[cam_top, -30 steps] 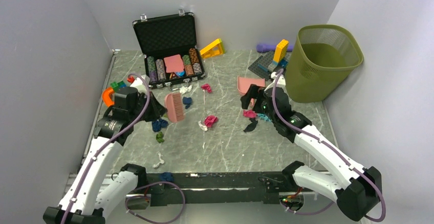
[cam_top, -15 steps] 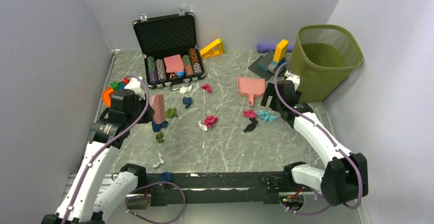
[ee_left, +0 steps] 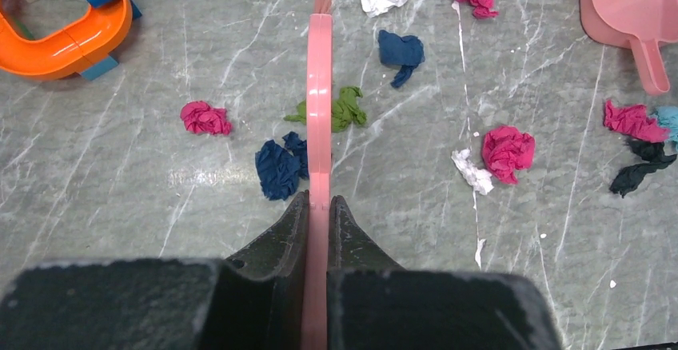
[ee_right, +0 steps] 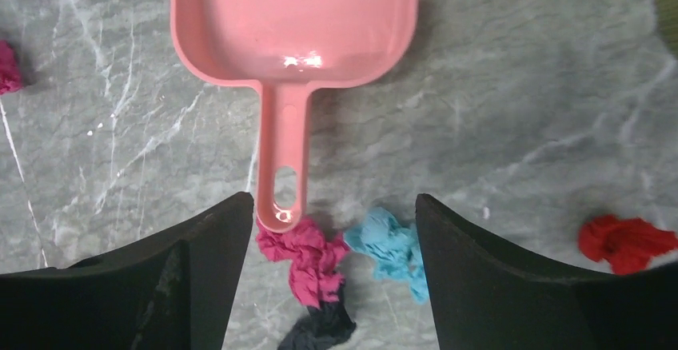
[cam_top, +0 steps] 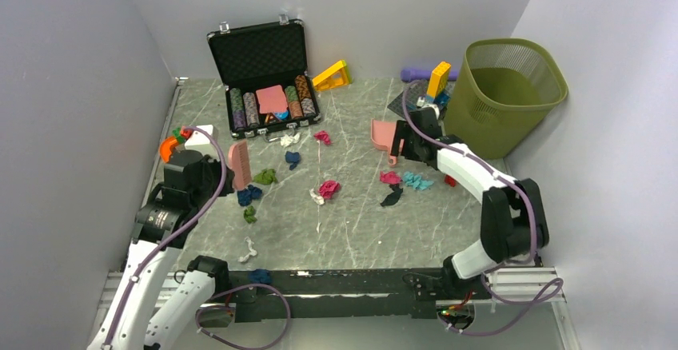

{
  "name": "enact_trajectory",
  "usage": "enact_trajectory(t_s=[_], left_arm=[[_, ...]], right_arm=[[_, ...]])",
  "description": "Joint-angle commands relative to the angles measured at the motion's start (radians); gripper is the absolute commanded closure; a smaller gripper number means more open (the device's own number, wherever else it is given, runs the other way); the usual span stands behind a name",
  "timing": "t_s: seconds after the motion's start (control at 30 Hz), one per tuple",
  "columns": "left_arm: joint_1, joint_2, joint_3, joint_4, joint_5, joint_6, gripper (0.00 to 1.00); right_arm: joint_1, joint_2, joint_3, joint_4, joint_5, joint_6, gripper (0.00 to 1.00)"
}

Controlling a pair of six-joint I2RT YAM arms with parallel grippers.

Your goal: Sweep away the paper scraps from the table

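Observation:
My left gripper (cam_top: 227, 177) is shut on a pink brush (cam_top: 238, 164), seen edge-on between its fingers in the left wrist view (ee_left: 318, 200). Paper scraps lie around it: navy (ee_left: 279, 169), green (ee_left: 346, 109) and magenta (ee_left: 205, 117). More lie mid-table, a magenta wad (cam_top: 329, 188) and a white one (cam_top: 317, 198). My right gripper (cam_top: 404, 144) is open and empty (ee_right: 334, 206) above the handle end of a pink dustpan (ee_right: 296, 14). Below it lie magenta (ee_right: 308, 254), teal (ee_right: 392, 246) and black (ee_right: 320, 330) scraps. The table (cam_top: 352, 230) is grey-green marble.
An open black case of poker chips (cam_top: 264, 78) stands at the back. A green mesh bin (cam_top: 504, 94) is at the back right, with toy blocks (cam_top: 432, 86) beside it. An orange toy track (cam_top: 169, 149) lies at the left wall. A red scrap (ee_right: 626, 242) lies right of the gripper.
My left gripper has drawn the brush to the left and turned it edge-on. My right gripper swung right, then came back over the dustpan handle, its arm folded toward the right wall.

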Motion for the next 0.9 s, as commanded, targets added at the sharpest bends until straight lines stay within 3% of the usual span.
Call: enact_trajectory(t_s=[0.0, 0.6, 0.73, 0.87], left_arm=[[0.004, -0.017, -0.004, 0.05, -0.012, 0.018, 1.0], [0.004, -0.039, -0.021, 0.065, -0.002, 0.02, 1.0], [0.004, -0.038, -0.021, 0.065, -0.01, 0.022, 1.0], [0.004, -0.031, -0.023, 0.062, -0.023, 0.02, 1.0]], right_arm=[[0.046, 0.086, 0.081, 0.057, 0.03, 0.019, 0.24], [0.098, 0.36, 0.233, 0.041, 0.169, 0.069, 0.51], [0.098, 0.383, 0.237, 0.047, 0.162, 0.069, 0.65], [0.114, 0.33, 0.217, 0.036, 0.171, 0.045, 0.87]])
